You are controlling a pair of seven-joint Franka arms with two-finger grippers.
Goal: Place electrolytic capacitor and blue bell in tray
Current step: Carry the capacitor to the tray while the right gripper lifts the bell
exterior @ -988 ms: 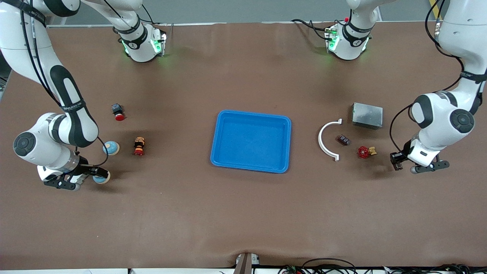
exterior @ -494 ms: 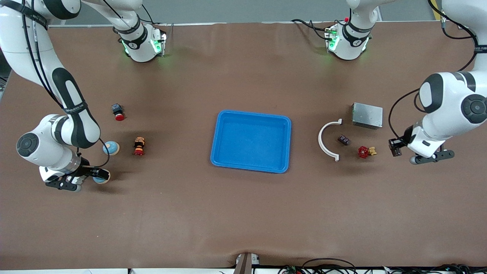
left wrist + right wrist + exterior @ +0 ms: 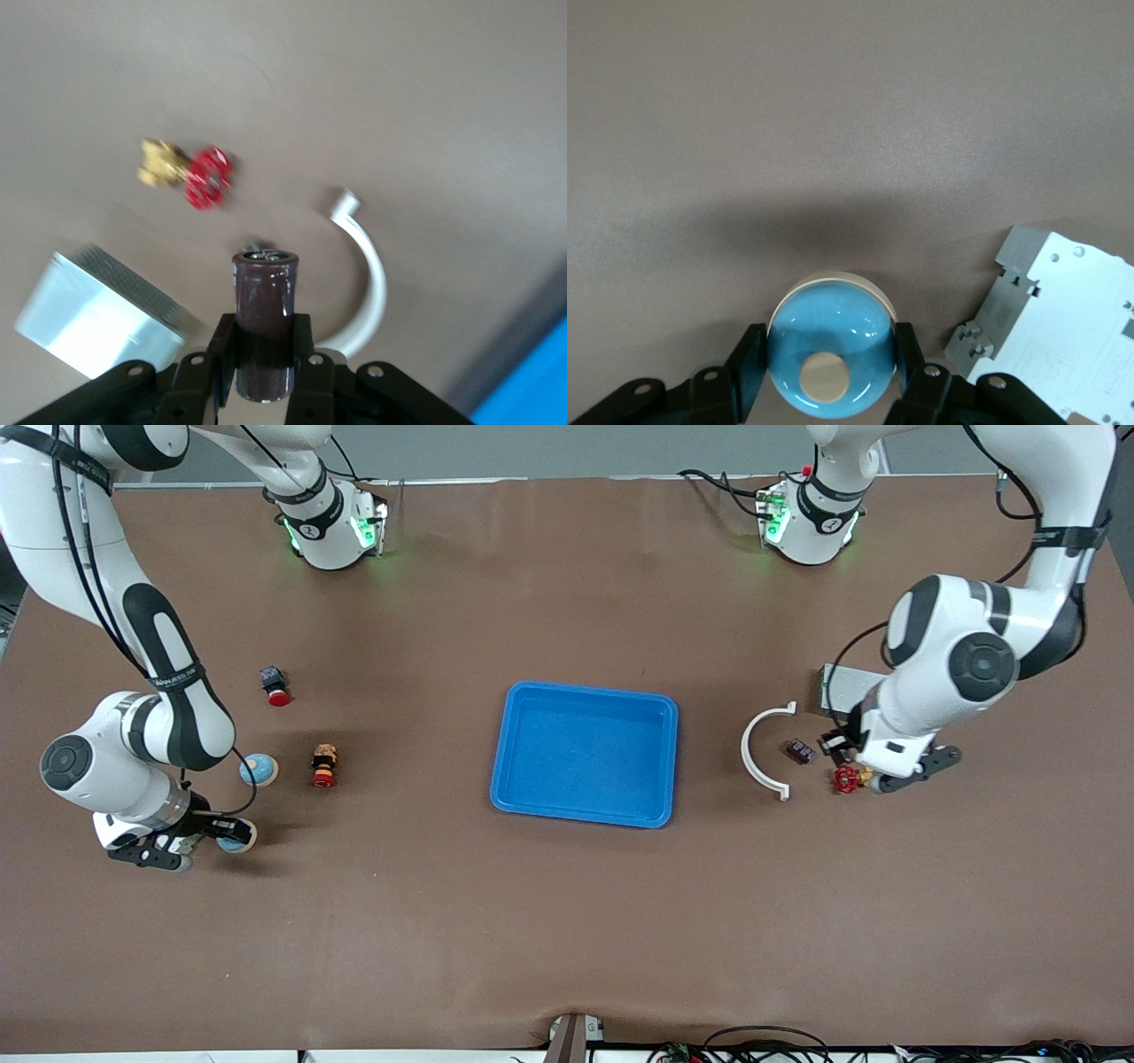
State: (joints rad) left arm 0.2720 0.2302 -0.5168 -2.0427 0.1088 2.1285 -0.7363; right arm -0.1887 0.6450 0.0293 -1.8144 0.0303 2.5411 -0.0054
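The left gripper (image 3: 263, 372) was clamped on the electrolytic capacitor (image 3: 264, 310), a dark brown cylinder held upright between the fingers, in the air over the red valve handle (image 3: 846, 779) at the left arm's end of the table. Near it lay a white curved clip (image 3: 764, 750), a small dark component (image 3: 801, 751) and a grey metal box (image 3: 842, 687), the box partly hidden by the arm. The right gripper (image 3: 829, 367) was closed on the blue bell (image 3: 830, 350), a rounded blue dome with a tan knob on top, low over the table at the right arm's end; whether the bell had left the surface could not be told. A white breaker-like part (image 3: 1063, 323) showed beside it in the right wrist view. A second blue dome (image 3: 259, 769), a small figurine (image 3: 324, 765) and a red-capped button (image 3: 275, 685) stood farther from the front camera than that gripper. The tray (image 3: 509, 775) sat mid-table, between the two groups, with nothing in it.
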